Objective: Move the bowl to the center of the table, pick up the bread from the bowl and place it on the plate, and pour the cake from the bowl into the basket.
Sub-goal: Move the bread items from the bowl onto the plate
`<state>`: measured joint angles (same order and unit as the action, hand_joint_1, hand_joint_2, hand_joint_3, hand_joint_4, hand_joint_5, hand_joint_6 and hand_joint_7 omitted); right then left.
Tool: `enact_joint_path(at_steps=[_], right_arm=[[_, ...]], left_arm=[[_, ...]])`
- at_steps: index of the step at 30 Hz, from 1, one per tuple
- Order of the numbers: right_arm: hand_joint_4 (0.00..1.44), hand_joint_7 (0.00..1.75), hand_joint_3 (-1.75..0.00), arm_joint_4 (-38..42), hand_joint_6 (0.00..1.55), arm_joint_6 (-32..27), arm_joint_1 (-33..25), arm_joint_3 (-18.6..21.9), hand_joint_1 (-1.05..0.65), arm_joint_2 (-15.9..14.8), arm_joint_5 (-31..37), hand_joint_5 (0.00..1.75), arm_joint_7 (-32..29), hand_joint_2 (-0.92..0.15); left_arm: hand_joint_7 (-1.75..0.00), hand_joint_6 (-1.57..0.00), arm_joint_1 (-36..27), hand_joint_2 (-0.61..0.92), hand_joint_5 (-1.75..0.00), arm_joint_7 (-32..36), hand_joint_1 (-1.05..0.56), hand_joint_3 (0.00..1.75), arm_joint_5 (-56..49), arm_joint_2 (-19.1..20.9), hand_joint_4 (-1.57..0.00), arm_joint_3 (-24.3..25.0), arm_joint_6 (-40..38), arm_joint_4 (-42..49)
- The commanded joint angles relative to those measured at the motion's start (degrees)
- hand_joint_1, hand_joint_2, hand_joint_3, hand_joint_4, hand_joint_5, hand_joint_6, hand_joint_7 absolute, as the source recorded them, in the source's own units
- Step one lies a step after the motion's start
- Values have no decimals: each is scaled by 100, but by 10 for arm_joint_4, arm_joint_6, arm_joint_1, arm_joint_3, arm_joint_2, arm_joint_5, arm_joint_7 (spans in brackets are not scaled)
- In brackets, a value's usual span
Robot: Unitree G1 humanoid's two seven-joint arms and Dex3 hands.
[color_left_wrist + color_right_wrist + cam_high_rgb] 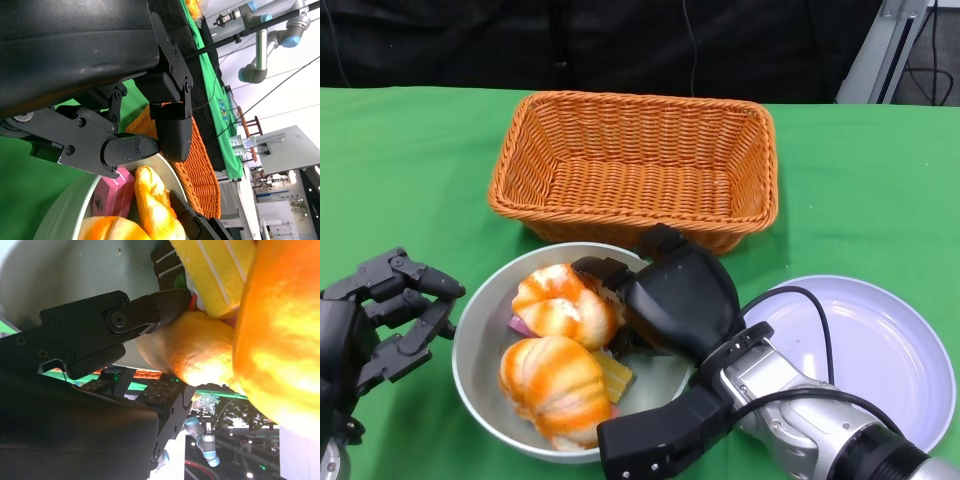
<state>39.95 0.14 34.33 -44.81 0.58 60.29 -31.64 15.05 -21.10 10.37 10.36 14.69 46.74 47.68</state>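
Head view overhead; wrist views close, all sharing bowl point(480, 345).

You have a green tablecloth point(400, 160) covering the table, and behind its far edge hangs a black curtain point(620, 45). At the far right corner a grey metal frame point(880, 50) leans in. In the left wrist view a grey robot arm with blue joints point(265, 45) stands beyond the table (a second such arm point(202, 437) shows in the right wrist view), plus a small wooden stool point(250, 125).
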Motion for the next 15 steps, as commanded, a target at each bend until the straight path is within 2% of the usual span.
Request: enact_joint_path(at_steps=[1,4,10,12,15], right_arm=[[45,1,-11,-14,78,-10,-5,-7,-53,-7,11,26,-13,-92],[40,0,-9,-22,75,-9,-8,-12,-53,-8,16,21,-23,-92],[39,0,-9,-25,74,-10,-10,-13,-53,-9,16,19,-28,-92],[33,0,-6,-23,71,-10,-10,-14,-53,-8,17,15,-35,-91],[32,0,-4,-22,70,-10,-10,-14,-53,-7,17,13,-38,-92]], left_arm=[[-109,-87,6,83,-143,4,-18,51,2,9,-79,1,4,6],[-110,-87,9,83,-144,-2,-18,52,5,10,-79,2,8,11],[-112,-87,11,82,-145,-4,-18,54,7,11,-79,2,8,15],[-115,-86,11,80,-147,-4,-17,57,8,12,-78,3,6,17],[-116,-86,12,79,-147,-5,-17,59,8,12,-78,3,6,18]])
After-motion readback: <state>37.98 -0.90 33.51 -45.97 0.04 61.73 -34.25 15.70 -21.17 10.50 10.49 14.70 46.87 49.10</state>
